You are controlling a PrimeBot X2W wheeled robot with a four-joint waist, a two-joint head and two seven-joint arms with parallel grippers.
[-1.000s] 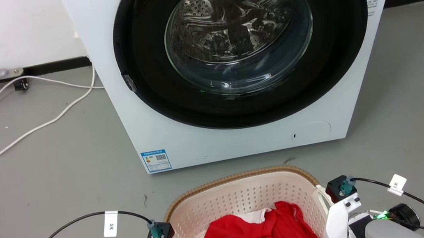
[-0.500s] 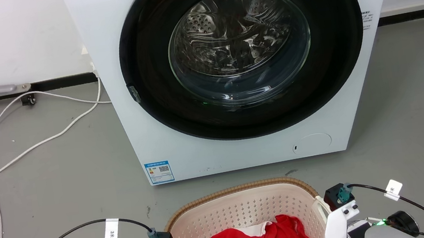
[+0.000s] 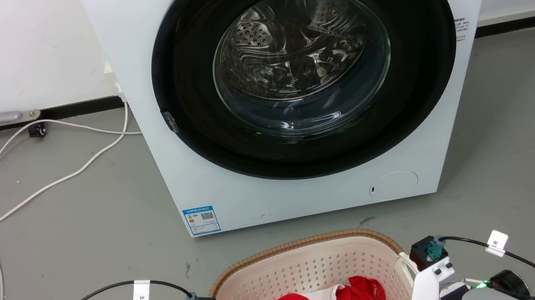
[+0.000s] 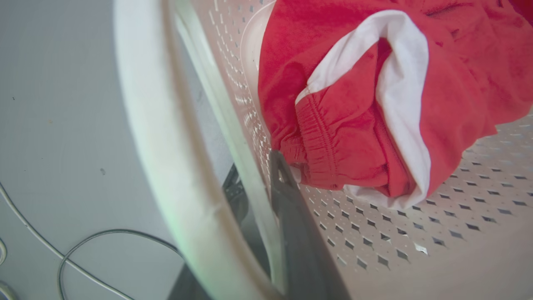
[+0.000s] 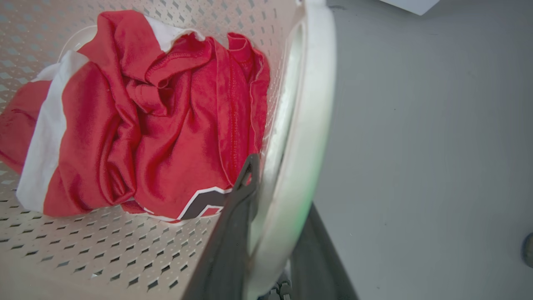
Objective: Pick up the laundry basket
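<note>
The laundry basket (image 3: pixel 305 270) is low on the grey floor (image 3: pixel 76 239), right in front of the washing machine (image 3: pixel 198 180); I cannot tell whether it touches the floor. A red and white garment (image 5: pixel 166 125) lies bunched inside. The left claw (image 4: pixel 254 166) is narrow, gripping the left handle (image 4: pixel 158 125) with one finger (image 4: pixel 295 233) inside the wall and one outside. The right claw (image 5: pixel 279 183) grips the right handle (image 5: pixel 308 125) likewise. White cables (image 3: pixel 42 187) trail toward the floor's left edge.
</note>
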